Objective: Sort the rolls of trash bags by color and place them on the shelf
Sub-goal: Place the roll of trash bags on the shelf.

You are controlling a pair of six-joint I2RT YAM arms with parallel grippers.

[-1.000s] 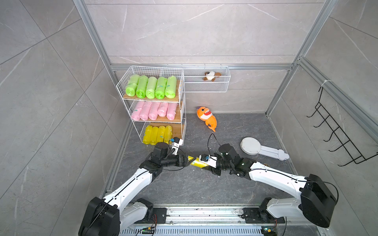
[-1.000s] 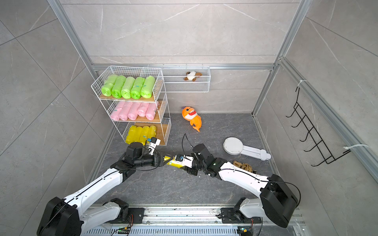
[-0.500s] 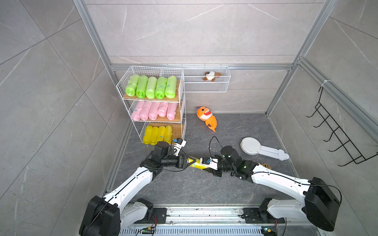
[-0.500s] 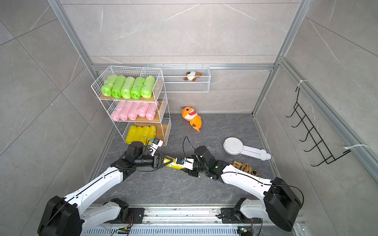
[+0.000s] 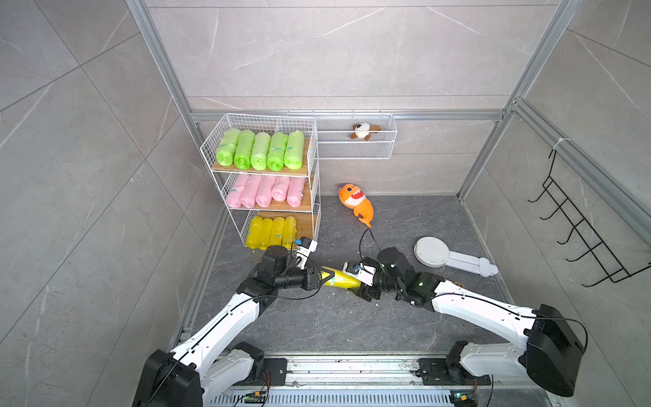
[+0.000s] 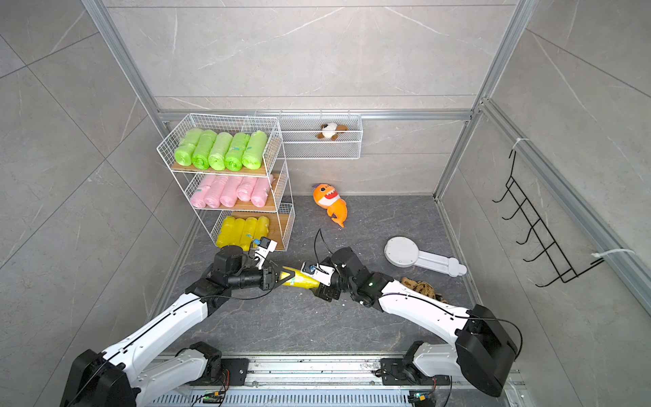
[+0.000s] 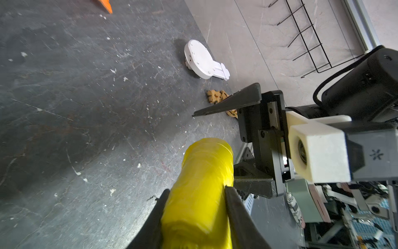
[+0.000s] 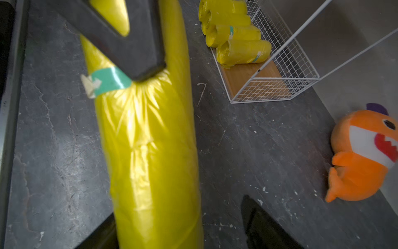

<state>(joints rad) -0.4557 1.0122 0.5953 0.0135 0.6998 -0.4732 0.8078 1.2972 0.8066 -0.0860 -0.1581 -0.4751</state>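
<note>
- On the shelf (image 5: 305,223): top tier with five green rolls (image 5: 260,151), middle with five pink rolls (image 5: 266,186), bottom with four yellow rolls (image 5: 271,232), all side by side.
- In the wall basket (image 5: 355,149): one small plush toy (image 5: 363,131).
- Above the table (image 5: 317,327), just before the shelf: fifth yellow roll (image 5: 340,280), long axis roughly level, running from pincer to pincer.
- Clenched at one end by the left pincer (image 7: 197,189); released at the other by the right pincer (image 8: 176,208), jaws spread wide.

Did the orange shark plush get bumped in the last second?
No. The orange plush shark lies on the floor at the same spot to the right of the shelf, head toward the back wall, just as in the earlier top views.
</note>
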